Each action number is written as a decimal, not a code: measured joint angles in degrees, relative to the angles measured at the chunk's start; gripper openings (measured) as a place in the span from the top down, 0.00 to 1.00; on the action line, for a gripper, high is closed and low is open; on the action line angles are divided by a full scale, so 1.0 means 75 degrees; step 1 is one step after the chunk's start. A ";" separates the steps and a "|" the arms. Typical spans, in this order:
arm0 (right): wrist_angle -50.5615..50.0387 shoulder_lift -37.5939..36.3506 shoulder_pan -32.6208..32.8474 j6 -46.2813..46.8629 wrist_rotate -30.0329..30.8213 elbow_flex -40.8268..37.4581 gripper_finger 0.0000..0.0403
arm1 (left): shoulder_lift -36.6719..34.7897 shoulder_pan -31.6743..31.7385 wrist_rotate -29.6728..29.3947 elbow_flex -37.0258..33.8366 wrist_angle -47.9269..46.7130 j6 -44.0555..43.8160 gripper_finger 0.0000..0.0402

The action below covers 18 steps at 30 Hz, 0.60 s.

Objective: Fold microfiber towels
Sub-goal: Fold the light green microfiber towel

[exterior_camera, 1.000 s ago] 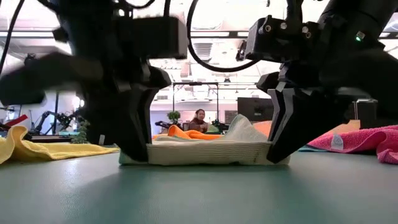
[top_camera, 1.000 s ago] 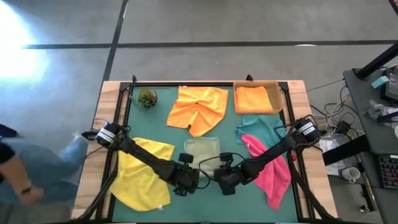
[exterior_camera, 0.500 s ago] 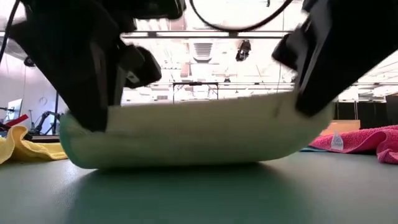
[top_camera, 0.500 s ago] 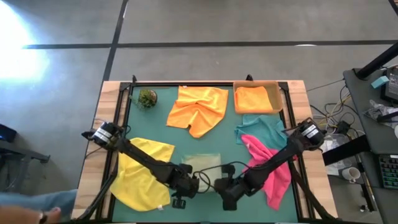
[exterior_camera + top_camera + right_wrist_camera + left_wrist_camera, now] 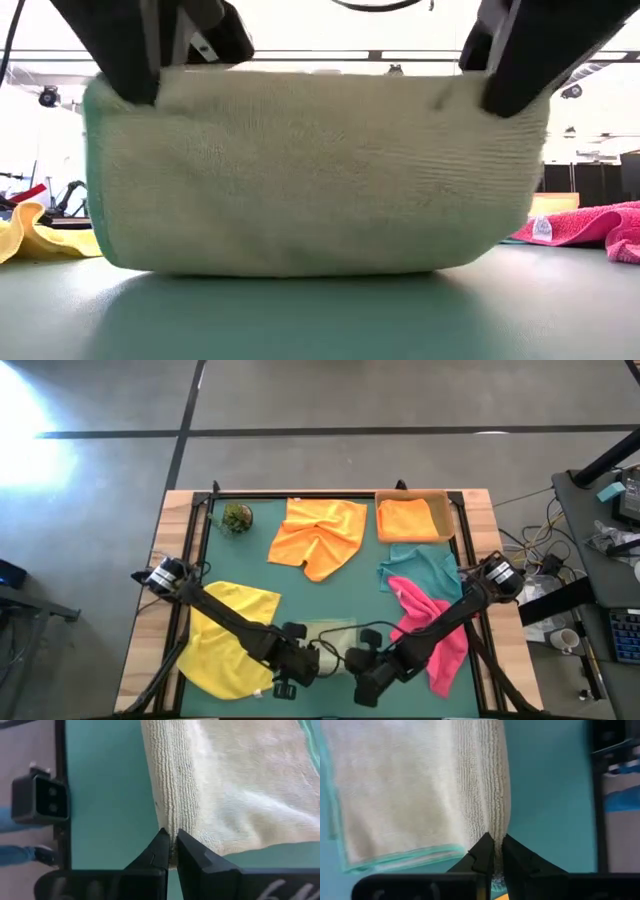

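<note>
Both grippers are working at the table's near edge in the high view: the left gripper [image 5: 287, 678] and the right gripper [image 5: 365, 685] are sitting closer to that edge than a second ago, when they were flanking the olive green towel [image 5: 330, 632] at its sides. That towel is now showing as a narrower strip between the two arms, partly covered by them. Around it, the yellow towel [image 5: 228, 636] is lying under the left arm, the pink towel [image 5: 432, 630] under the right arm, with the teal towel [image 5: 424, 567] just behind it. An orange towel [image 5: 320, 535] is spreading at the far middle, and a second, folded orange towel [image 5: 410, 518] is resting in the tan tray [image 5: 447, 510]. A green plant ball [image 5: 237, 517] is sitting at the far left corner.

Low view: the olive green towel [image 5: 315, 170] is hanging as a doubled sheet filling the picture, its bottom fold touching the green table [image 5: 320, 320]; a second ago it was lying flat. Dark fingers [image 5: 125, 50] are gripping each upper corner.

Left wrist view: the left gripper [image 5: 494, 851] is pinching the towel's [image 5: 410, 785] ribbed edge, fingers pressed together on it.

Right wrist view: the right gripper [image 5: 170, 849] is likewise clamping the towel's [image 5: 235, 785] edge.
</note>
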 joint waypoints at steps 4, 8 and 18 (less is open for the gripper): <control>-0.0472 0.0000 -0.0265 0.0282 0.0023 0.0000 0.97 | -0.0008 0.0232 -0.0203 -0.0067 -0.0203 -0.0001 0.96; -0.1104 -0.0027 -0.0531 0.0491 0.0041 0.0016 0.97 | -0.0009 0.0499 -0.0265 -0.0070 -0.0376 0.0011 0.96; -0.1633 -0.0118 -0.1221 0.0201 0.0026 0.0121 0.97 | -0.0013 0.1186 -0.0521 -0.0089 -0.1266 0.0159 0.96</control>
